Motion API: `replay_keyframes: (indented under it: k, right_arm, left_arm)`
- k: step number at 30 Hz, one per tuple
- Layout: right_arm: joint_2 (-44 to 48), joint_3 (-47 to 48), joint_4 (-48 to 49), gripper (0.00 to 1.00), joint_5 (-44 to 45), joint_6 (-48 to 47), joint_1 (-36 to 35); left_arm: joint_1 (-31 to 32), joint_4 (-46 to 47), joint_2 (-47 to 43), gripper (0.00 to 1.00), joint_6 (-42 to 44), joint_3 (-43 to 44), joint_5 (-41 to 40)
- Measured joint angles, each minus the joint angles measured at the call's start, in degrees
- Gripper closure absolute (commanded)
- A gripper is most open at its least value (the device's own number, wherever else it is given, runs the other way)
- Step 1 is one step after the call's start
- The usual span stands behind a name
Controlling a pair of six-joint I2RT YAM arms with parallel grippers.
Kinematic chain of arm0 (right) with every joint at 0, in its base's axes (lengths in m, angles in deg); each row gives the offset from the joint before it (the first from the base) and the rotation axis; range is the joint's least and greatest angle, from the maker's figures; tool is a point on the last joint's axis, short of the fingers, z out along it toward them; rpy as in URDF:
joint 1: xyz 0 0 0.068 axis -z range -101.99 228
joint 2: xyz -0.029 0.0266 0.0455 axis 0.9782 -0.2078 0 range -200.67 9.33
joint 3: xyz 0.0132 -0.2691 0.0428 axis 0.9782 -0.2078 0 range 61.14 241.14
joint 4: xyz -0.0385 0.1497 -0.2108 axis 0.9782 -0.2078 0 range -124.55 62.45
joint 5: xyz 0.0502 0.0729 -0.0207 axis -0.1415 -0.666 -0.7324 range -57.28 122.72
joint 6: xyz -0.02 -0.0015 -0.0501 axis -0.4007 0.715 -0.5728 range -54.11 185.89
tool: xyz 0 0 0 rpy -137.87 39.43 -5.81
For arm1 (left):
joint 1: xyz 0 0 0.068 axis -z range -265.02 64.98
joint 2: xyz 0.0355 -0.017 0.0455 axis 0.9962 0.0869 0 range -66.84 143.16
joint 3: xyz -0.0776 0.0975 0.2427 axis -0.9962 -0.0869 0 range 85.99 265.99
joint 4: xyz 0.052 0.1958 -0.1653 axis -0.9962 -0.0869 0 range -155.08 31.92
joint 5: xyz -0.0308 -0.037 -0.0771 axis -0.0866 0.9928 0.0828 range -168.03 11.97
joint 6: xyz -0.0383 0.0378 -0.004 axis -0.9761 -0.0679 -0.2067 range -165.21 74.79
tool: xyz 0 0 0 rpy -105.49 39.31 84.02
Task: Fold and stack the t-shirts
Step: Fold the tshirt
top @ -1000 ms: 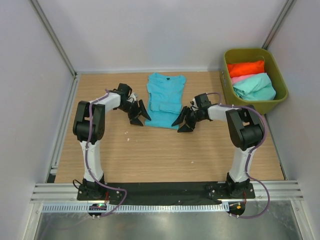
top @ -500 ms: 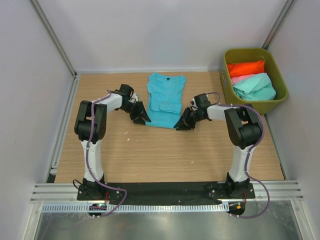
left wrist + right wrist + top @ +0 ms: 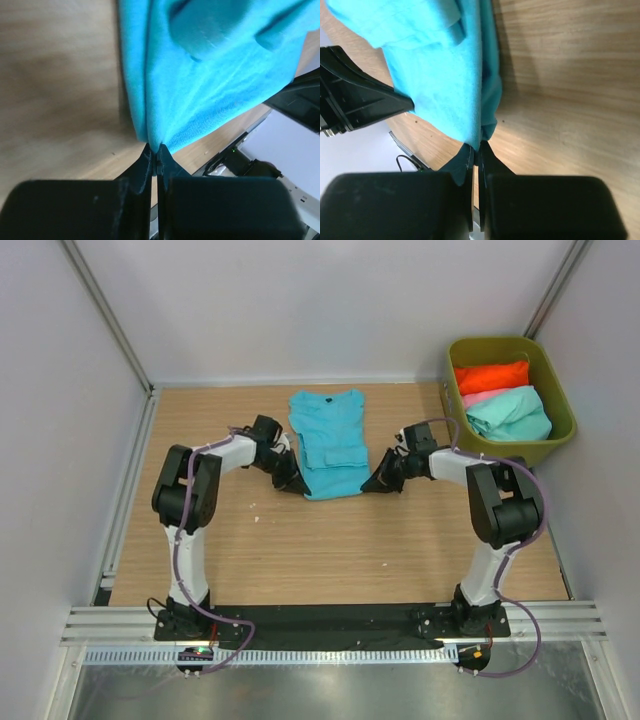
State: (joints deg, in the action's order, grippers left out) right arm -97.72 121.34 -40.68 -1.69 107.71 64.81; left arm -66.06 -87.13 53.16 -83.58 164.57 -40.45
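Two hem corners suit this limp, light blue shirt (image 3: 328, 435) best, so our left gripper (image 3: 155, 148) and right gripper (image 3: 476, 146) pinch them.

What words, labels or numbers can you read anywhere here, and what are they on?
No text can be read in any view.
The turquoise shirt, orange shirt, pink shirt, mint shirt and bin are plain.
The small board by the left base is too small to read.
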Motion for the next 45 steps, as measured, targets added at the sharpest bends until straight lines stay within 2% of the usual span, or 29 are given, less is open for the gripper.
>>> replay_keyframes:
  k: [7, 15, 24, 31, 35, 43, 44, 45]
  right_arm:
    - [8.13, -1.2, -2.8, 0.98, 0.68, -2.34, 0.59]
    - [20.5, -0.61, -7.74, 0.98, 0.04, -3.26, 0.68]
    - [21.49, 2.25, -12.28, 0.98, -1.27, -4.72, 0.68]
    - [18.03, 6.47, -12.87, 0.99, -1.7, -4.94, 0.63]
    - [14.67, 10.88, -12.17, 0.99, -1.66, -5.09, 0.63]
    - [-0.46, 24.96, -9.88, 0.98, -1.55, -5.53, 0.57]
    - [-2.82, 27.32, -9.49, 0.98, -1.4, -5.57, 0.57]
    - [-5.42, 30.01, -8.94, 0.99, -1.22, -5.62, 0.57]
  left_arm:
    - [2.84, -0.39, -8.0, 1.0, 0.44, -1.95, -0.63]
    - [4.46, -4.5, -20.26, 1.0, 6.34, -0.66, -3.15]
    - [4.66, -8.2, -25.79, 1.0, 10.56, -1.42, -5.51]
    - [4.63, -8.98, -25.77, 1.0, 11.82, -0.46, -7.06]
    - [3.26, -9.14, -23.76, 1.0, 12.0, 3.48, -7.15]
    - [-3.39, -9.07, -8.39, 1.0, 12.63, 19.1, -6.78]
    - [-3.87, -9.2, -6.21, 0.99, 12.83, 21.55, -6.86]
    - [-4.33, -8.9, -3.58, 0.94, 13.11, 24.55, -7.13]
